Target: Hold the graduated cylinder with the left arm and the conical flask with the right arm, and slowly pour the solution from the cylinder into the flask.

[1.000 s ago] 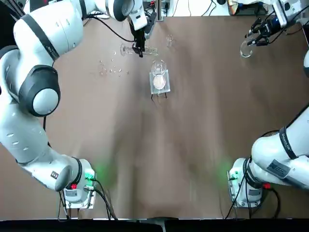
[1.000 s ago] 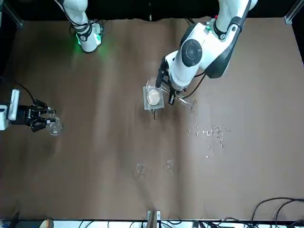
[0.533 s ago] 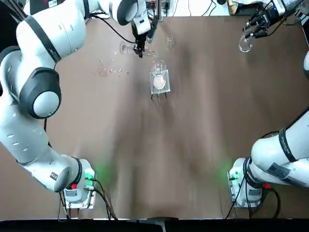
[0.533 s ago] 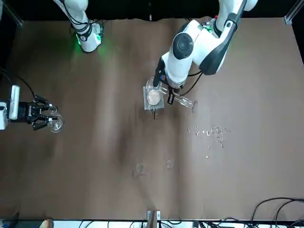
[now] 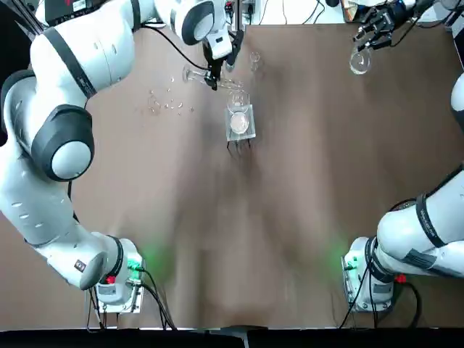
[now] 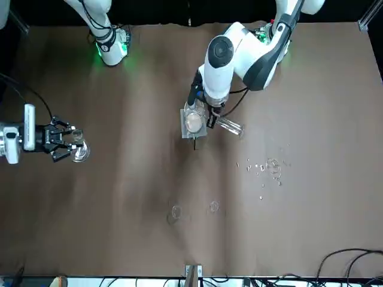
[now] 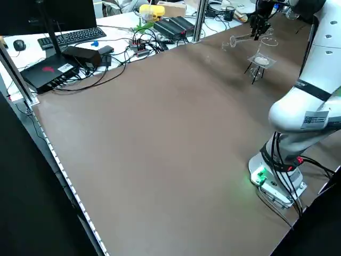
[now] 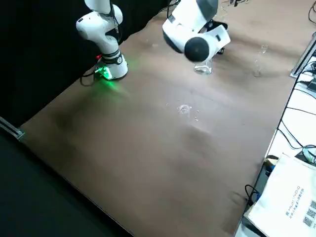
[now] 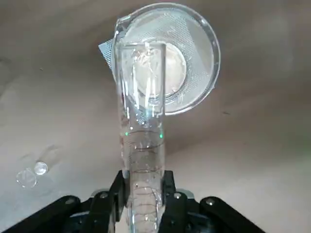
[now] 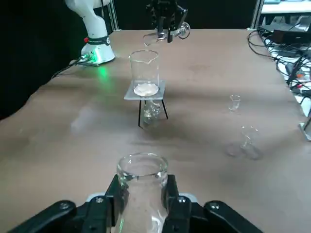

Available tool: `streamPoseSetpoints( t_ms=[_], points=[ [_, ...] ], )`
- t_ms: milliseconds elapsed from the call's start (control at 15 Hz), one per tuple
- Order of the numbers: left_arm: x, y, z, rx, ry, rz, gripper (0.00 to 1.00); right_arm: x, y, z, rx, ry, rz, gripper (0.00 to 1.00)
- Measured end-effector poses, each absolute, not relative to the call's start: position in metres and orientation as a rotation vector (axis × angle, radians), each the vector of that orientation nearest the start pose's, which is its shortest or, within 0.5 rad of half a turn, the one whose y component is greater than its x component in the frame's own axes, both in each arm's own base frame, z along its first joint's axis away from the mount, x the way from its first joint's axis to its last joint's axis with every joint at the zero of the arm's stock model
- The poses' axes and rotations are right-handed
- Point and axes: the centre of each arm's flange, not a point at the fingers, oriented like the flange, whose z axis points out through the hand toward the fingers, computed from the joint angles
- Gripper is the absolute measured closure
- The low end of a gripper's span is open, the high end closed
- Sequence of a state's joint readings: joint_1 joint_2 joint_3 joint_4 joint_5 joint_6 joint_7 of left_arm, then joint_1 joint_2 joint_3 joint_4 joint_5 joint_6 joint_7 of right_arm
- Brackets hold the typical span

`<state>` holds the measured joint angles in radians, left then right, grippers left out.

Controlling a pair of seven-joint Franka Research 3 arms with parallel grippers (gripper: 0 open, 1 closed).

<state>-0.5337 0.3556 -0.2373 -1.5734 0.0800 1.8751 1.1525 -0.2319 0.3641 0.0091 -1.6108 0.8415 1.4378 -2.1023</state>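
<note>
Right gripper [image 10: 143, 201]: clamped on the flask [image 10: 142, 187], held upright in the air at the table's [image 5: 304, 203] far right corner, mouth open and unobstructed.

Left gripper [image 9: 143, 204]: clamped on the cylinder [image 9: 141, 121], which lies close to horizontal in the air at the far centre. In the left wrist view its open end sits over the beaker [image 9: 187, 53] on the small stand [image 10: 146, 94]. Whether it carries any liquid cannot be told.

Finding: the 2 vessels are well apart, so pouring is not yet possible. In judgement, the step in hand is bringing them together.

Recommendation: keep the cylinder's mouth no lower than its base while moving, carry it clear of the beaker, keep the flask upright, set lip just above rim, then tilt gradually. Loose glass bits [image 5: 168, 103] and 2 small vessels [image 6: 194, 210] lie on the table; neither arm should sweep low over them.
</note>
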Motion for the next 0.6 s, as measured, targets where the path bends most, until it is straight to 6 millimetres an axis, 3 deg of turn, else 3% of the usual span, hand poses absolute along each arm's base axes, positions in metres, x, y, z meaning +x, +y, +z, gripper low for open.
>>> streamPoseSetpoints(
  t_ms=[600],
  points=[
    [0.481,-0.448,0.437,-1.690,2.550,0.102,0.66,0.623,0.030,0.437,-1.464,-1.748,-0.627,0.61]
  ],
)
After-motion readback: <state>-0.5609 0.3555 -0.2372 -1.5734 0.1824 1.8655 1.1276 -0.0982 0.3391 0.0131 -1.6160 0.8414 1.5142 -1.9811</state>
